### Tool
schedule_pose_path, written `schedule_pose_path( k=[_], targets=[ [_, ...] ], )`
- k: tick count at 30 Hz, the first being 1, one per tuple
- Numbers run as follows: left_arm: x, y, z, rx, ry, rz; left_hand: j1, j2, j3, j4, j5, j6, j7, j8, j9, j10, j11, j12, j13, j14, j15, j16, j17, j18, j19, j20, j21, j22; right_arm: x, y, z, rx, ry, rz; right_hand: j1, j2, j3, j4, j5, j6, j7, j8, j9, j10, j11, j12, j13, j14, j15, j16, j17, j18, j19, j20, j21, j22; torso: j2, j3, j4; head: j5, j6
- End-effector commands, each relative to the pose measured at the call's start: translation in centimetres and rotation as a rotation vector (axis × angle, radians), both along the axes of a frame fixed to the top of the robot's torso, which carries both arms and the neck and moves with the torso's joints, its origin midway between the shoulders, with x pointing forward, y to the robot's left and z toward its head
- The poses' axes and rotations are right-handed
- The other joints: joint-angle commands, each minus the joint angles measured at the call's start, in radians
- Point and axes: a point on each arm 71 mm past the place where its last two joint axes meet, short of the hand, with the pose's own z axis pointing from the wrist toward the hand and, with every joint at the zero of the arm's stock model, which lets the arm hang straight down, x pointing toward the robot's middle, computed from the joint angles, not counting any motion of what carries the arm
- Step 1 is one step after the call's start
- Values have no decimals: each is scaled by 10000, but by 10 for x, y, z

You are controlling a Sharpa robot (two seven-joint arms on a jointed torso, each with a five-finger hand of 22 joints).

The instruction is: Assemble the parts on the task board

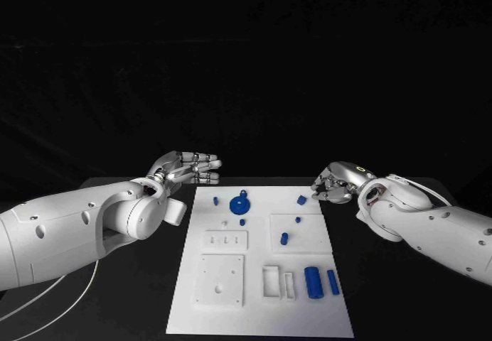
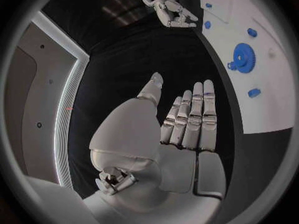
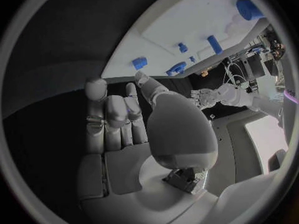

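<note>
Parts lie untouched on the white board [image 1: 308, 312] in the middle of the black bench [image 1: 134, 298]. A blue gear [image 1: 240, 206] sits near the board's far edge with small blue pegs [image 1: 301, 200] around it, and two blue cylinders [image 1: 313, 282] lie side by side near the front, beside a white open box [image 1: 276, 282].

The left robot hand [image 1: 188, 169] hovers just off the board's far left corner, fingers straight and close together, holding nothing. The right robot hand [image 1: 335, 182] hovers off the far right corner, empty, fingers curled closed.

These pieces look like light, rigid plastic, smooth and likely a little slippery. The gear is probably best pinched across its rim or at its hub; the cylinders across their round sides at mid-length, gently, since they could roll away.
</note>
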Motion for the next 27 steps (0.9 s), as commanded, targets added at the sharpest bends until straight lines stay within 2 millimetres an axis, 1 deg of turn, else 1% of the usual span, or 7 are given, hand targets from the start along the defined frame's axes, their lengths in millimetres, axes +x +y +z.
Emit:
schedule_pose_path(
  k=[1, 10, 18, 20, 21, 24, 27],
  targets=[
    [-1, -2, 0, -51, -59, -175, 18, 0, -17, -8, -27, 62, -9, 63, 13, 71, -2, 45, 16, -9, 8, 1, 14, -69, 11, 20, 21, -11, -1, -1, -5, -491, 300, -240, -160, -30, 14, 18, 38, 105, -20, -3, 49, 9, -69, 7, 25, 29, -62, -21, 22, -153, 470, -68, -28, 12, 0, 6, 9, -5, -17],
    [0, -1, 0, -43, -44, -143, 22, 46, -66, -63, -21, 60, -9, 61, 13, 55, 2, 42, 15, -11, 10, -6, 14, -73, 9, 17, 23, -13, -7, 5, -13, -617, 789, -44, -426, 220, 66, 252, 587, 272, -128, -5, 121, 151, -128, 101, 122, 43, -92, -8, 39, -212, 474, -96, 41, 36, 0, 10, 2, -32, -39],
    [0, -1, 0, -41, -35, -140, 22, 46, -66, -63, -21, 60, -9, 61, 13, 55, 2, 42, 15, -11, 10, -6, 14, -73, 9, 17, 23, -13, -10, 10, -20, -655, 1105, 126, -574, 446, 397, 20, 1136, 289, -94, -5, -106, 148, -112, 56, 130, 42, -87, -25, 19, -232, 464, -99, 37, 51, 4, 7, 9, -64, -48],
    [0, 0, -1, -40, -33, -135, 22, 46, -66, -63, -21, 60, -9, 61, 13, 55, 2, 42, 15, -11, 10, -6, 14, -73, 9, 17, 23, -13, -10, 11, -22, -635, 1154, 144, -706, 508, 586, -133, 1288, 245, -58, -1, -252, 139, -92, 36, 133, 39, -78, -22, 18, -224, 464, -94, 19, 59, 5, 7, 12, -66, -49],
    [0, 0, -1, -39, -32, -132, 22, 46, -66, -63, -21, 60, -9, 61, 13, 55, 2, 42, 15, -11, 10, -6, 14, -73, 9, 17, 23, -13, -10, 11, -23, -620, 1169, 149, -717, 544, 702, -161, 1540, 130, -8, -7, -306, 139, -62, 41, 141, 37, -71, -25, 15, -218, 462, -92, 10, 60, 2, 5, 12, -67, -52],
    [0, 0, -1, -36, -29, -124, 22, 46, -66, -63, -21, 60, -9, 61, 13, 55, 2, 42, 15, -11, 10, -6, 14, -73, 9, 17, 23, -13, -9, 13, -24, -555, 1185, 143, -923, 535, 1363, -372, 2102, -180, 136, 0, -538, 95, 10, 30, 147, 26, -33, -35, 2, -165, 457, -54, -16, 77, 5, 7, 13, -50, -62],
    [0, 0, -1, -35, -26, -123, 22, 46, -66, -63, -21, 60, -9, 61, 13, 55, 2, 42, 15, -11, 10, -6, 14, -73, 9, 17, 23, -13, -8, 14, -25, -480, 1171, 108, -1140, 426, 1844, -547, 2498, -476, 229, -6, -593, 75, 49, 34, 146, 18, 3, -35, -4, -112, 453, -20, -28, 106, 9, 5, 19, -48, -66]
  ],
)
